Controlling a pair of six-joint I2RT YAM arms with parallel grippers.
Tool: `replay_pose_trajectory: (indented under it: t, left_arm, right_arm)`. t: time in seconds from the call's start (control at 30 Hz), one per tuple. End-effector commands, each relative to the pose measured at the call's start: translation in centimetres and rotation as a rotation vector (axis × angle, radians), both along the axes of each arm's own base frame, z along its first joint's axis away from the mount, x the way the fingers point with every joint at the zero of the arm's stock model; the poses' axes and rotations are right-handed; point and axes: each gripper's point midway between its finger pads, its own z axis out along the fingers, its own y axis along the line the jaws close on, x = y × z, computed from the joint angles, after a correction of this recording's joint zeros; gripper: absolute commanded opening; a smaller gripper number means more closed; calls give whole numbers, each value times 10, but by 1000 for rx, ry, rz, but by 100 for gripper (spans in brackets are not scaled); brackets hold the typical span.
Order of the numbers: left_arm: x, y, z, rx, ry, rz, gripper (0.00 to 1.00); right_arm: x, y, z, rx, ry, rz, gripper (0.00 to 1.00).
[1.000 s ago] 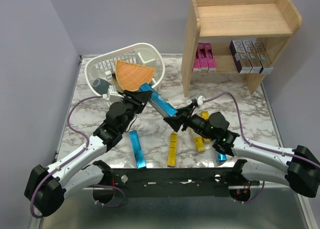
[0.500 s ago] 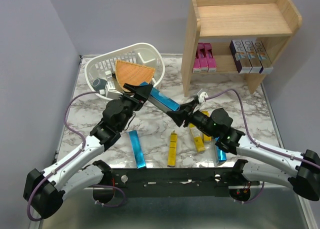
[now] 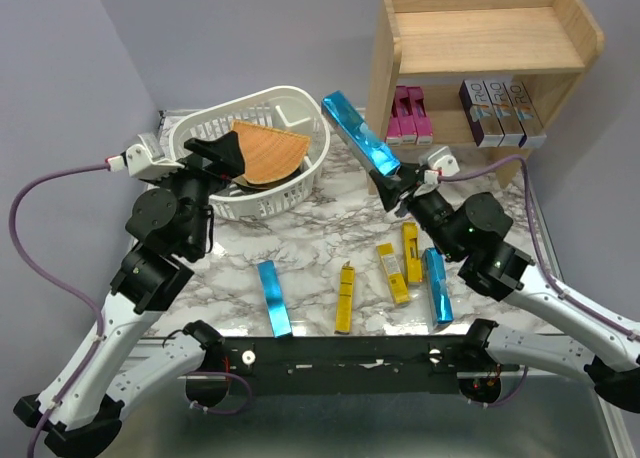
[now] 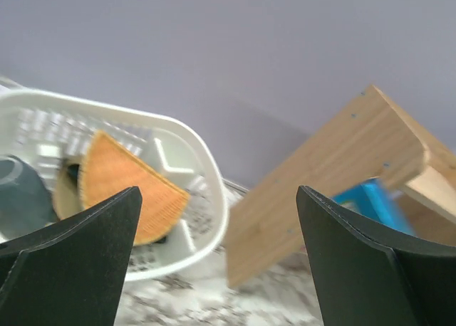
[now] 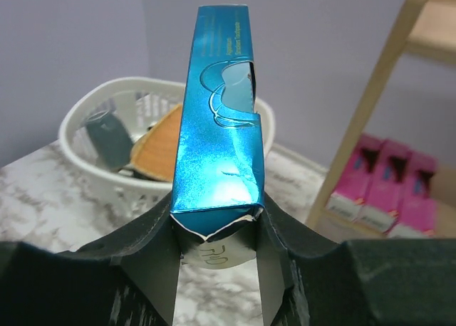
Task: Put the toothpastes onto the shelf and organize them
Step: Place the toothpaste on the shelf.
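A blue carton [image 3: 360,135] tilts in the right fingers [image 5: 142,255] beside the shelf [image 3: 480,38]. Pink cartons [image 3: 410,116] and purple-silver cartons [image 3: 503,111] stand on its lower tier. Five loose cartons [image 3: 345,298] lie on the bench [image 3: 300,243].

Light in the top view is bright and even, with soft shadows under the basket [image 3: 290,91]. The glossy carton [image 3: 360,136] shows glare. The left wrist picture is blurred in parts. In the right wrist picture the carton is sharp and the shelf [image 5: 363,112] is soft.
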Motion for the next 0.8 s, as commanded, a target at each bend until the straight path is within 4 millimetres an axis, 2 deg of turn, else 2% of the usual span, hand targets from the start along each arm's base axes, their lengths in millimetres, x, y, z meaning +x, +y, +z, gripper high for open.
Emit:
replay_pose_trajectory:
  t: [0.0, 0.07, 0.1, 0.17, 0.2, 0.33, 0.4, 0.53, 0.67, 0.77]
  left_arm:
    - [-4, 56, -28, 290, 62, 268, 99]
    - [0, 64, -46, 331, 84, 301, 99]
    - [1, 64, -51, 339, 90, 296, 99]
    - [4, 65, -60, 368, 108, 297, 99]
    - [5, 67, -62, 383, 112, 305, 99]
    - [8, 65, -63, 406, 111, 293, 99]
    - [8, 67, -63, 404, 109, 297, 99]
    - [7, 71, -62, 408, 101, 306, 99]
    - [8, 72, -63, 418, 102, 310, 99]
    - [8, 71, -64, 421, 102, 305, 99]
  right_arm:
    - [11, -39, 97, -37, -258, -197, 34]
    - [20, -46, 118, -90, -324, -273, 34]
    - [19, -54, 146, -63, -372, -302, 34]
    - [27, -65, 165, -113, -425, -366, 34]
    - [30, -69, 183, -111, -452, -388, 34]
    - [58, -88, 209, -220, -497, -516, 34]
    - [74, -104, 212, -293, -506, -598, 34]
    - [100, -114, 207, -431, -506, -654, 35]
    - [134, -113, 178, -679, -490, -721, 36]
    - [149, -108, 160, -798, -485, -729, 37]
